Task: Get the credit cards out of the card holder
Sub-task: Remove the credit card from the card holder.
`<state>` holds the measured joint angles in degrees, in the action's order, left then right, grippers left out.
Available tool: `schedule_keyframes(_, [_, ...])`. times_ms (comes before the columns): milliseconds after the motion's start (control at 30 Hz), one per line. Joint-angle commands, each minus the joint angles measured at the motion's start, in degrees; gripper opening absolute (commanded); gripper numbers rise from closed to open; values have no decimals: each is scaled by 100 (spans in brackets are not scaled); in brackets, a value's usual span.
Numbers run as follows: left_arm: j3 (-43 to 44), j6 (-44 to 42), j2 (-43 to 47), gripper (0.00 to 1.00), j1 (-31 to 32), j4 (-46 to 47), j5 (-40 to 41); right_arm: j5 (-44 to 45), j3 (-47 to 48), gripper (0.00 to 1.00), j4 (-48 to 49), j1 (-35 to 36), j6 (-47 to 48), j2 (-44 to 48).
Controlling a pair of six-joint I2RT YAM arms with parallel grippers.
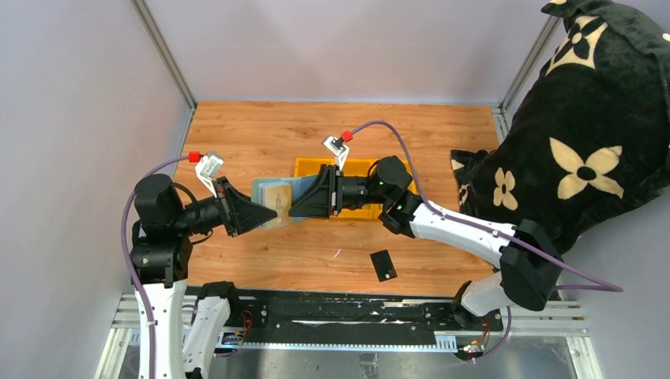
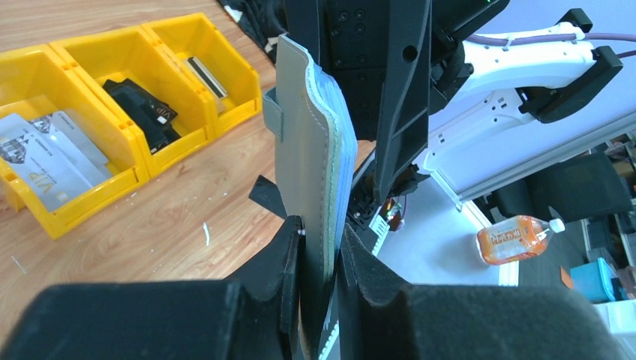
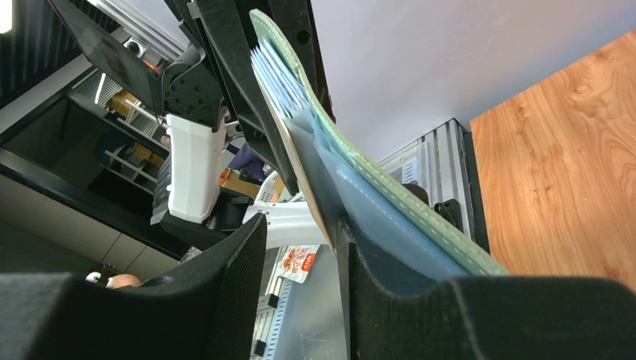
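Observation:
My left gripper (image 1: 265,212) is shut on the near edge of the pale grey-green card holder (image 1: 271,192) and holds it up above the wood floor. In the left wrist view the card holder (image 2: 307,150) stands edge-on between my fingers, blue pockets to the right. My right gripper (image 3: 301,225) is open at the holder's far edge. A tan card (image 3: 296,157) sticking out of the holder lies against the inner face of one finger, and the other finger stands apart from it. One black credit card (image 1: 383,264) lies flat on the floor. Silvery cards (image 2: 45,161) lie in a yellow bin.
A row of yellow bins (image 1: 359,167) stands behind my right gripper; in the left wrist view one bin (image 2: 75,214) holds the silvery cards and another a bulky black lump (image 2: 142,112). A black plush cloth with cream flowers (image 1: 585,142) fills the right side. Grey walls enclose the floor.

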<state>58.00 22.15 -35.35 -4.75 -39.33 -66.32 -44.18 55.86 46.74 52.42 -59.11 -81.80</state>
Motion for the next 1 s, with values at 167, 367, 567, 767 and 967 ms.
schedule_keyframes(167, [25,210,160,12,1,68,-350,-96,456,19,631,198,-206,-395])
schedule_keyframes(367, [29,332,153,43,1,53,-914,-248,278,2,1918,198,-894,-566])
schedule_keyframes(567, [-100,472,98,60,1,46,-1451,-384,266,0,2522,224,-1250,-731])
schedule_keyframes(767, [84,405,-88,48,1,32,-1752,-449,155,0,2608,235,-1247,-706])
schedule_keyframes(967, [147,301,-126,24,1,39,-1681,-468,-132,0,2427,225,-1007,-474])
